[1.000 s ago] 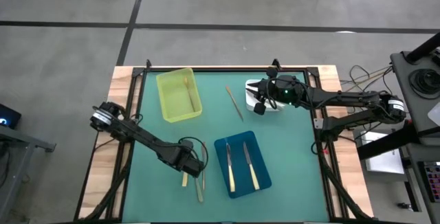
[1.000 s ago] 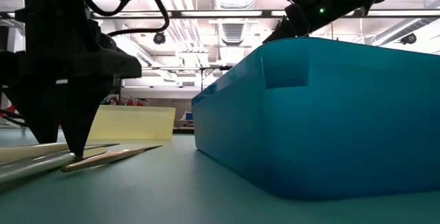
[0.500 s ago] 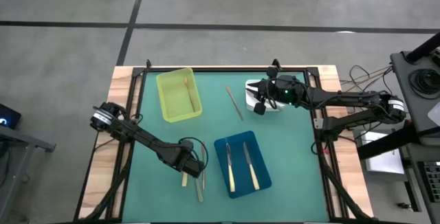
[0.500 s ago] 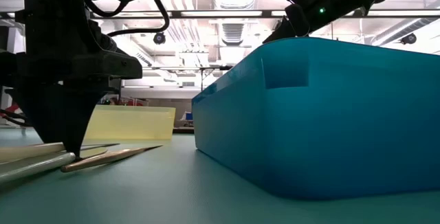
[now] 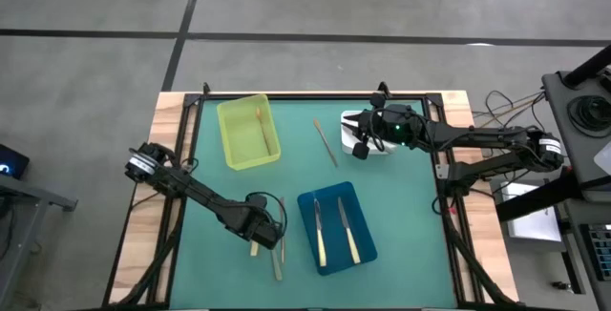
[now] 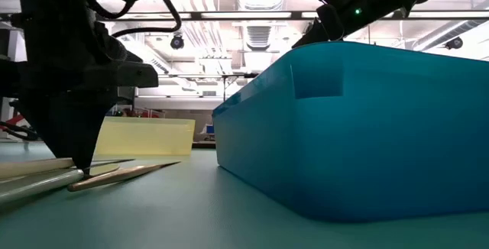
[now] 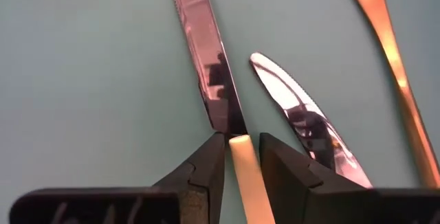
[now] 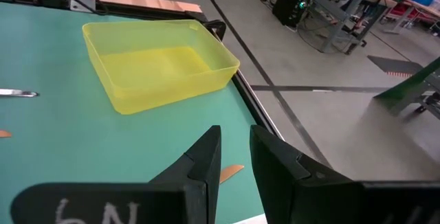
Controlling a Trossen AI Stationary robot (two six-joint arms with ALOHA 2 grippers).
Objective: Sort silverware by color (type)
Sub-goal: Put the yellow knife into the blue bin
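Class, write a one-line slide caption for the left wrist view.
Left gripper closing around a cream-handled knife on the green mat, beside a second knife and a gold utensil.

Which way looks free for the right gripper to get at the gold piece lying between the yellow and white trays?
Probably from above: the right gripper hangs close beside the gold piece, with nothing lying between them.

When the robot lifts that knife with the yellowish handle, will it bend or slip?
Probably not bend: the knife has a shiny metal blade. It might tilt, since the left gripper pinches only the slim smooth handle, beside another knife.
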